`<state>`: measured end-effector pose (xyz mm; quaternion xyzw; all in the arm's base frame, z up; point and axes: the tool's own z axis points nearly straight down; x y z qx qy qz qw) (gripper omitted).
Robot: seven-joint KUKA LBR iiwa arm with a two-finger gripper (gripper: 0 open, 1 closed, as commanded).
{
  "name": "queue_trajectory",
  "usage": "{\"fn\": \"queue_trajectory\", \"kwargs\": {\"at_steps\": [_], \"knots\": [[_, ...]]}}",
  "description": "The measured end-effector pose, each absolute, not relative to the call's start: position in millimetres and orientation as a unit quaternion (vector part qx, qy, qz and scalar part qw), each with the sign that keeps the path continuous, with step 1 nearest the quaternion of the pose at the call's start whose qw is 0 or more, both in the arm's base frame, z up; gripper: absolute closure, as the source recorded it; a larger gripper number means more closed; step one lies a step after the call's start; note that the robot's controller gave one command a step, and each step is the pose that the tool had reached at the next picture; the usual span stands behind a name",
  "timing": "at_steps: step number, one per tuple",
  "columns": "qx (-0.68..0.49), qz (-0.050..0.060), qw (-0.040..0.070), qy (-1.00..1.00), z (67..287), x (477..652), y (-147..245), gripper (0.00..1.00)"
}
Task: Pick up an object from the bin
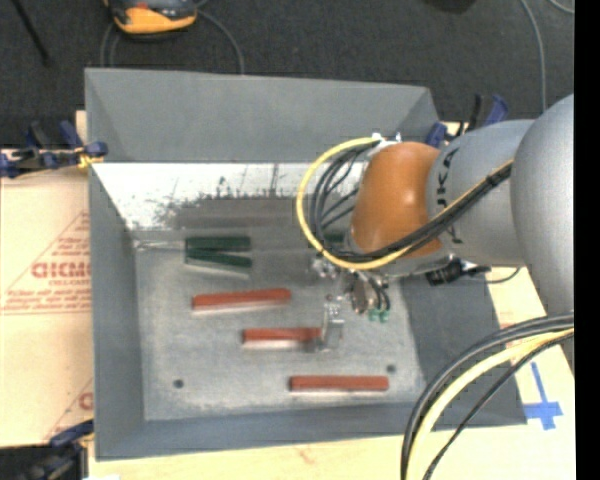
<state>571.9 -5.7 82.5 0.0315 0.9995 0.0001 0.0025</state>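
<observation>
Gripper [330, 332] over right end of middle red bar [270, 338], end hidden

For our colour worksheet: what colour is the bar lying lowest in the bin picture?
The bar is reddish-brown; the camera view shows it best.

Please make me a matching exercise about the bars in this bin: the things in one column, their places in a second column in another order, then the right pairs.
1. green bars
2. top red bar
3. middle red bar
4. bottom red bar

A. its right end is at the gripper
B. reaches farthest right
C. highest in the view
D. directly below the green bars

Pairs: 1-C, 2-D, 3-A, 4-B.
</observation>
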Motion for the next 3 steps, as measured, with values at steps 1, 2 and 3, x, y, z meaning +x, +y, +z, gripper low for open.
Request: {"fn": "queue_trajectory", "kwargs": {"at_steps": [1,2,3], "knots": [[0.157,0.000,0.001,0.988,72,550.5,62,1.00],[0.157,0.000,0.001,0.988,72,550.6,62,1.00],[0.081,-0.001,0.001,0.997,278,553.0,27,1.00]]}}
